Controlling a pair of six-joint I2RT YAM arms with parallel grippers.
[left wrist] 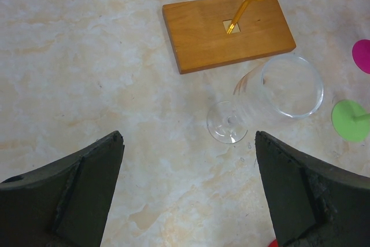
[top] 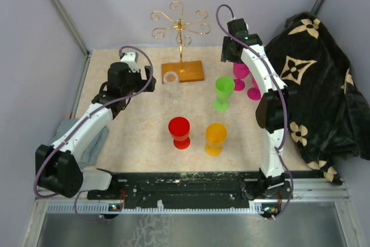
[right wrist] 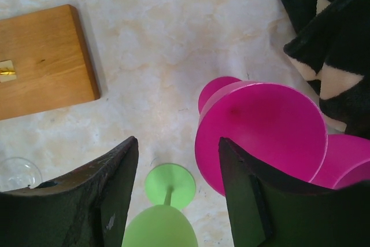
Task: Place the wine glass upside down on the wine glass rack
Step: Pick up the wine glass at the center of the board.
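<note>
The gold wire rack (top: 180,26) stands on its orange-brown wooden base (top: 183,72) at the back middle. The base also shows in the left wrist view (left wrist: 228,30) and the right wrist view (right wrist: 40,62). A clear wine glass (top: 170,79) stands upright at the base's left front corner, with its rim (left wrist: 292,87) and foot (left wrist: 227,122) in the left wrist view. My left gripper (top: 147,79) (left wrist: 189,138) is open and empty, just left of the clear glass. My right gripper (top: 231,55) (right wrist: 176,143) is open and empty, above a magenta glass (right wrist: 260,131).
A green glass (top: 224,91) (right wrist: 169,184), a red glass (top: 179,131) and an orange glass (top: 215,137) stand upright mid-table. Two magenta glasses (top: 247,82) stand at the right. A black patterned cloth (top: 318,85) lies along the right edge. A grey cloth (top: 78,137) lies at the left.
</note>
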